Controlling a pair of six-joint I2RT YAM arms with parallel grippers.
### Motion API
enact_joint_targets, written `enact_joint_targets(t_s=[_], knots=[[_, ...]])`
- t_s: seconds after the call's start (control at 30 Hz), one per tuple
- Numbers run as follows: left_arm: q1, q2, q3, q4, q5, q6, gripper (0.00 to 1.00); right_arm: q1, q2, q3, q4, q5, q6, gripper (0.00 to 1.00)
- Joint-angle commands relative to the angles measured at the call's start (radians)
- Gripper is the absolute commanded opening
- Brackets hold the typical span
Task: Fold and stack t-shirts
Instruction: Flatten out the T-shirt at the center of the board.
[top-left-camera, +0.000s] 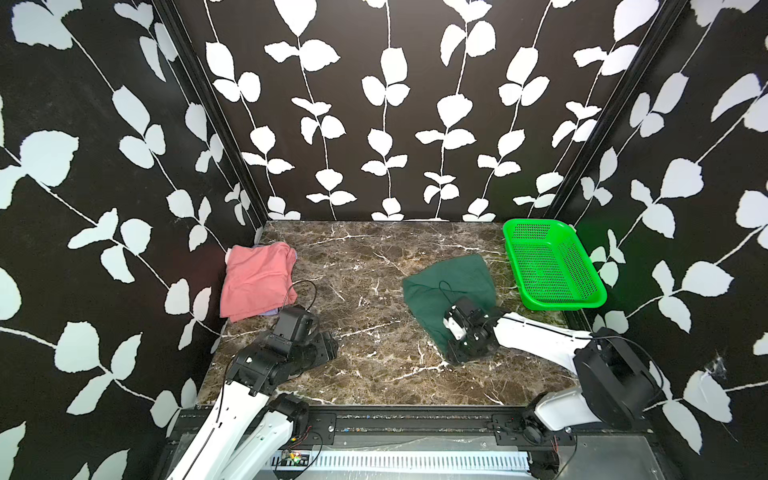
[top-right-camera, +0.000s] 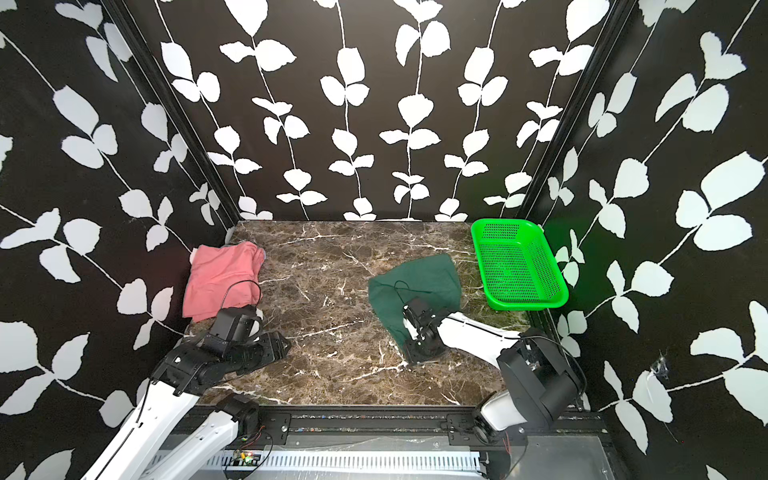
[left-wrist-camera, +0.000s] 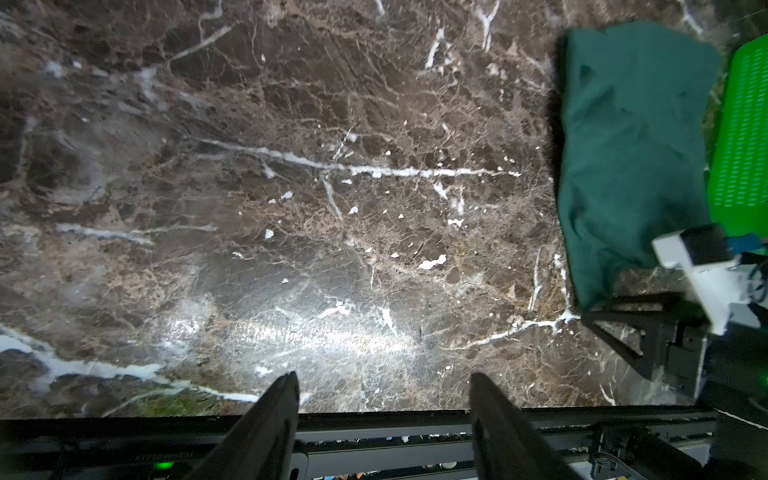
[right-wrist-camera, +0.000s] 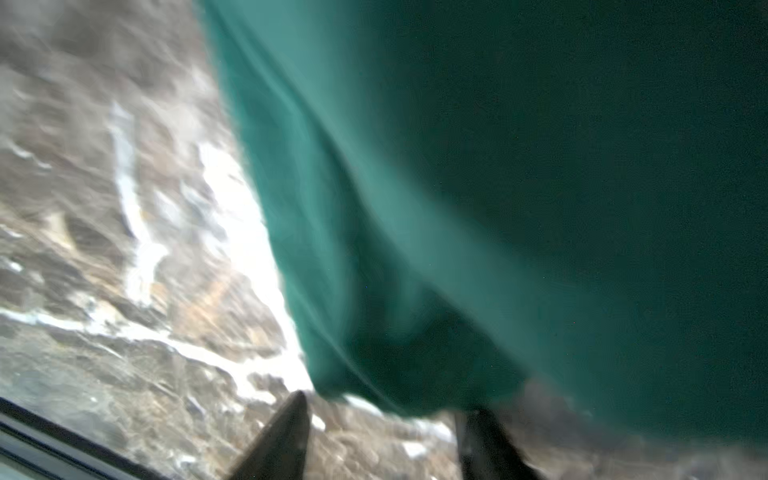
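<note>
Down low over the marble table, the right gripper stands spread, with the dark green t-shirt lying just ahead of its tips. The left gripper, also spread, grips nothing, well apart from that shirt.

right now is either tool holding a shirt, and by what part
Nothing is held. The left tool stands open over bare table. The right tool is open too, at the near corner of the green t-shirt, not clamped on it.
</note>
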Motion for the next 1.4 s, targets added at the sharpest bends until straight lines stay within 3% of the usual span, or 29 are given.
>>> enact_joint_targets(t_s=[0.0, 0.17, 0.2, 0.27, 0.3, 0.43, 0.73, 0.87, 0.97, 1.17, 1.27, 1.37], knots=[[-0.004, 0.070, 0.003, 0.034, -0.015, 0.078, 0.70, 0.006, 0.047, 0.080, 0.091, 0.015, 0.011, 0.66], [-0.004, 0.251, 0.081, 0.072, -0.015, 0.168, 0.70, 0.009, 0.113, 0.107, 0.130, 0.000, 0.070, 0.66], [-0.005, 0.273, 0.093, 0.081, -0.014, 0.181, 0.70, 0.009, 0.129, 0.116, 0.134, 0.000, 0.075, 0.58], [-0.004, 0.314, 0.116, 0.111, -0.022, 0.217, 0.70, 0.009, 0.194, 0.153, 0.130, -0.002, 0.076, 0.07], [-0.005, 0.329, 0.124, 0.124, -0.026, 0.231, 0.70, 0.010, 0.221, 0.176, 0.120, 0.003, 0.076, 0.00], [-0.004, 0.425, 0.151, 0.187, -0.036, 0.303, 0.70, 0.027, 0.342, 0.385, -0.030, 0.015, 0.041, 0.00], [-0.004, 0.658, 0.178, 0.305, 0.035, 0.336, 0.68, 0.213, 0.614, 1.526, -0.804, 0.087, -0.082, 0.00], [-0.004, 0.694, 0.173, 0.359, 0.016, 0.328, 0.68, 0.272, 0.643, 1.807, -1.010, 0.164, -0.036, 0.00], [-0.004, 0.738, 0.166, 0.402, 0.014, 0.323, 0.67, 0.287, 0.580, 1.876, -1.049, 0.220, -0.003, 0.00], [-0.005, 0.863, 0.178, 0.465, 0.026, 0.299, 0.62, 0.304, 0.389, 1.837, -0.959, 0.281, 0.003, 0.00], [-0.005, 0.904, 0.189, 0.489, 0.022, 0.293, 0.57, 0.303, 0.355, 1.840, -0.912, 0.227, 0.014, 0.00], [-0.005, 0.932, 0.207, 0.496, -0.017, 0.293, 0.56, 0.295, 0.388, 1.888, -0.896, 0.095, 0.037, 0.00]])
